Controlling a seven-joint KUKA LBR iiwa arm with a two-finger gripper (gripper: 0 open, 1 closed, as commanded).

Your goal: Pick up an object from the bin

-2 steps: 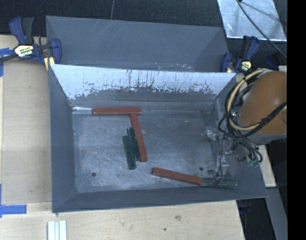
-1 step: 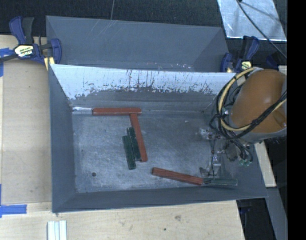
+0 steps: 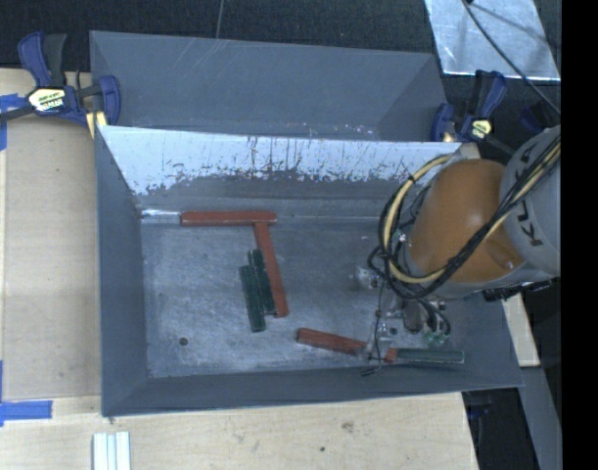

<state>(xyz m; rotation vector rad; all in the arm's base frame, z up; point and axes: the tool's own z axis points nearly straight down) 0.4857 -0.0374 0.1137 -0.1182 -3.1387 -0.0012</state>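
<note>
My gripper (image 3: 383,341) is low at the bin's front right, under the orange-covered wrist. Its tip comes down at the right end of a short red-brown stick (image 3: 328,340) lying flat near the front wall. A dark green stick (image 3: 431,357) lies just right of the tip along the front edge. Whether either stick is gripped cannot be made out.
A long red-brown stick (image 3: 227,219) lies along the back of the floor. Another red-brown stick (image 3: 271,267) runs forward from its right end. Two dark green sticks (image 3: 253,294) lie beside that one in the middle. The left floor is bare.
</note>
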